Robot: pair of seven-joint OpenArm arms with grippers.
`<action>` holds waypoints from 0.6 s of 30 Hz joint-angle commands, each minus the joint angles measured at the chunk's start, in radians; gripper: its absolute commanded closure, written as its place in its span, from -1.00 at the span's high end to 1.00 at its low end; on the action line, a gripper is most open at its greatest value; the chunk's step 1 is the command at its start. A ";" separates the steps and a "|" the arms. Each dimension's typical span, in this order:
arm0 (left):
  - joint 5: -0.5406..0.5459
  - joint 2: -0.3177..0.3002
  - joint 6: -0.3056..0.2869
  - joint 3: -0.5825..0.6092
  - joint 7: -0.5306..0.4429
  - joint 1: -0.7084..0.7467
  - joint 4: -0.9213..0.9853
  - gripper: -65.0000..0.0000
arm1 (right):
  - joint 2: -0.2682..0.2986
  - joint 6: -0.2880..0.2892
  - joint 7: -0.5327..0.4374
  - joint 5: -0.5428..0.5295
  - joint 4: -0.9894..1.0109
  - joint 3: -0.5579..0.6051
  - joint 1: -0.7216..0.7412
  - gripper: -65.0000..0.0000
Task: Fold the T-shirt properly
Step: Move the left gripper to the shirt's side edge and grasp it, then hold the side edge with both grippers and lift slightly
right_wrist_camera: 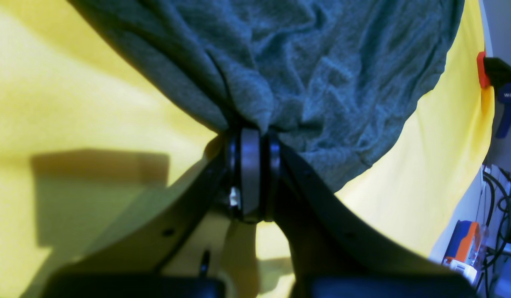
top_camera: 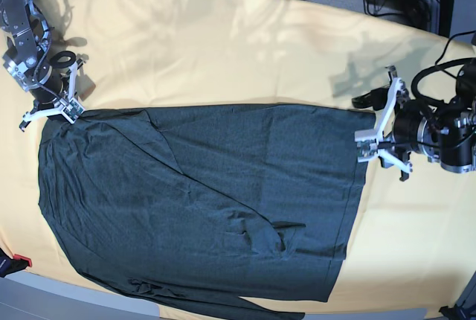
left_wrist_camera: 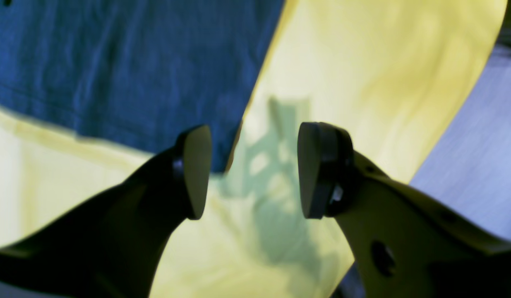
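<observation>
- Two pads of the right gripper are pressed together on a pinched fold of the T-shirt, whose bunched grey knit spreads away beyond the fingertips.
- Left gripper stands with its jaws wide apart and nothing between them; the shirt's hemmed corner lies just beyond its left pad, over the yellow cloth.
- Seen from the base, the T-shirt lies spread flat across the yellow cloth, right gripper at its far-left corner, left gripper beside its right edge.
</observation>
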State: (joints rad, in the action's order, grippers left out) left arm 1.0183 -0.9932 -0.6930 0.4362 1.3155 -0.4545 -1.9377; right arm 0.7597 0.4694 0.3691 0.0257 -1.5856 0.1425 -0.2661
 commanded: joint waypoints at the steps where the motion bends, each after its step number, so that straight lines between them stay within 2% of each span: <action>1: -0.062 -0.032 -0.005 0.023 -0.041 -0.019 -0.023 0.05 | 0.019 0.021 0.058 0.008 0.004 0.000 -0.005 -1.00; 5: -0.453 -0.100 -0.005 0.209 -0.307 -0.020 -0.031 0.05 | 0.019 0.021 0.057 0.004 0.003 0.000 -0.005 -1.00; 7: -0.597 -0.116 -0.005 0.290 -0.412 -0.020 -0.031 0.05 | 0.019 0.021 0.059 0.004 0.003 0.000 -0.005 -1.00; 12: -0.806 -0.118 -0.005 0.390 -0.552 -0.020 -0.027 0.05 | 0.019 0.021 0.062 0.004 0.003 0.000 -0.005 -1.00; 18: -1.062 -0.117 -0.005 0.402 -0.794 -0.020 0.051 0.05 | 0.019 0.014 0.077 0.004 0.003 0.000 -0.005 -1.00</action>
State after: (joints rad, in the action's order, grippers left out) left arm -0.0483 -1.0927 -0.7006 0.8497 0.5190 -0.4545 -1.8786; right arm 0.7620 0.4629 0.3813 0.0257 -1.5883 0.1425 -0.2657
